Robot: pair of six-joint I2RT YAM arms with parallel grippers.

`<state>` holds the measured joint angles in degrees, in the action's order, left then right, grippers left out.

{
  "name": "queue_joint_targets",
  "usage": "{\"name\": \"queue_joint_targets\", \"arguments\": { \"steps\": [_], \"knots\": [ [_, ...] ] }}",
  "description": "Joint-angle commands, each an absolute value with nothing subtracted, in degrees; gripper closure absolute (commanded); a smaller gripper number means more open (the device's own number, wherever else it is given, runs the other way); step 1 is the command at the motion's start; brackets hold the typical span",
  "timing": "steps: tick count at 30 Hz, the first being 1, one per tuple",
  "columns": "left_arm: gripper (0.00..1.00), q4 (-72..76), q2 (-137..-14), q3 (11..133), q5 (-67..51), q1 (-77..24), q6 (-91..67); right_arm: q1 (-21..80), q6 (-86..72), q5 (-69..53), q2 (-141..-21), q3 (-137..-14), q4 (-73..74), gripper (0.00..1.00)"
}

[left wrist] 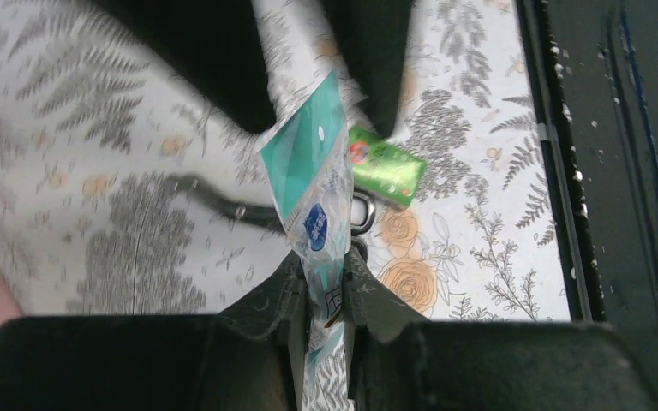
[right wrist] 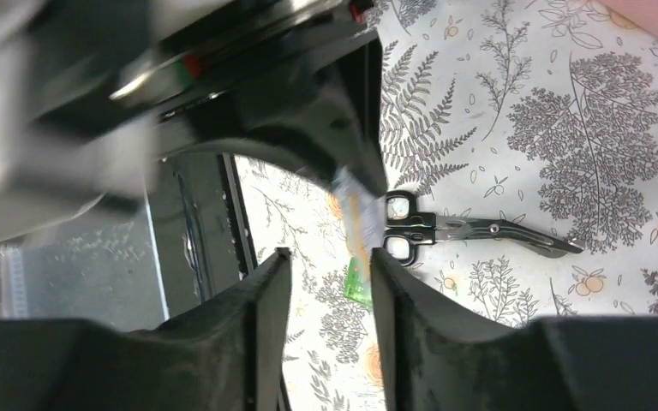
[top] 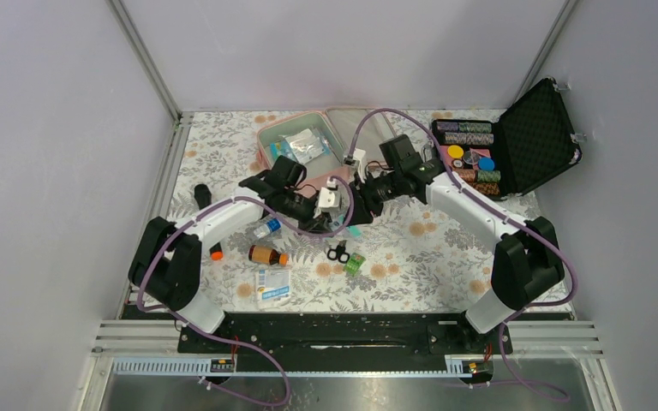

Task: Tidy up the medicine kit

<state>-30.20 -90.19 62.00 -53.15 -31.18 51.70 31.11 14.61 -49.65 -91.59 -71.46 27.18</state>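
Teal-and-clear sachet (left wrist: 315, 184) pinched tight in the left gripper (left wrist: 323, 282): jaws all but closed, both pads on the sachet's lower end, the rest of it poking out ahead of the fingertips. Facing it nose to nose, the right gripper (right wrist: 330, 261) has its jaws parted with the sachet's far tip between them. In the left wrist view its two dark fingers (left wrist: 214, 60) flank the sachet's far tip; that patch is blurred, so I can't tell whether either one touches the film. Underneath the pair, on the floral tablecloth (top: 445, 248), lie black scissors (right wrist: 471, 231), blades toward the sachet, handle loops pointing away. Just beside the loops is a green packet (left wrist: 385, 167). From above, the grippers meet mid-table. The pink kit (top: 261, 147) sits beyond them, over on the left gripper's side near the far edge, lid thrown open, pale packets (top: 304, 144) lying inside. Beyond the right gripper and out to its right, the black case (top: 535, 128) stands open with coloured chips (top: 469, 133) in rows. On the near side of the left gripper, a brown bottle (top: 267, 255) lies on its side. A blue-and-white packet (top: 273, 283) lies closer to the arm bases, and a small bottle (top: 266, 227) is tucked just beside the left arm.
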Motion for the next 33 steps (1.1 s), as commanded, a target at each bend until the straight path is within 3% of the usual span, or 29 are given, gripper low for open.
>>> {"name": "queue_joint_targets", "arguments": {
  "steps": [1, 4, 8, 14, 24, 33],
  "knots": [
    [0.9, -17.6, -88.3, 60.2, -50.3, -25.7, 34.2, 29.4, 14.3, -46.1, -87.7, -74.9, 29.6, 0.5],
    [0.87, -7.5, -87.3, 59.6, -45.7, -20.1, 18.6, 25.5, 11.4, -47.2, -85.7, -74.9, 29.8, 0.43],
    [0.87, 1.2, -88.8, 62.3, -33.9, -14.5, -0.2, 22.5, 9.6, -45.4, -84.6, -73.6, 28.5, 0.41],
    [0.86, -2.3, -101.5, 75.7, -23.3, -10.5, -18.8, 22.2, 7.3, -45.2, -85.1, -72.1, 26.2, 0.4],
    [0.85, -10.9, -115.9, 92.2, -11.3, -10.1, -23.2, 22.2, 8.7, -43.6, -83.2, -70.0, 26.1, 0.4],
    [0.87, -10.8, -114.9, 88.9, -5.2, -9.5, -22.3, 22.3, 8.1, -44.3, -84.4, -70.1, 25.0, 0.39]
  ]
}}
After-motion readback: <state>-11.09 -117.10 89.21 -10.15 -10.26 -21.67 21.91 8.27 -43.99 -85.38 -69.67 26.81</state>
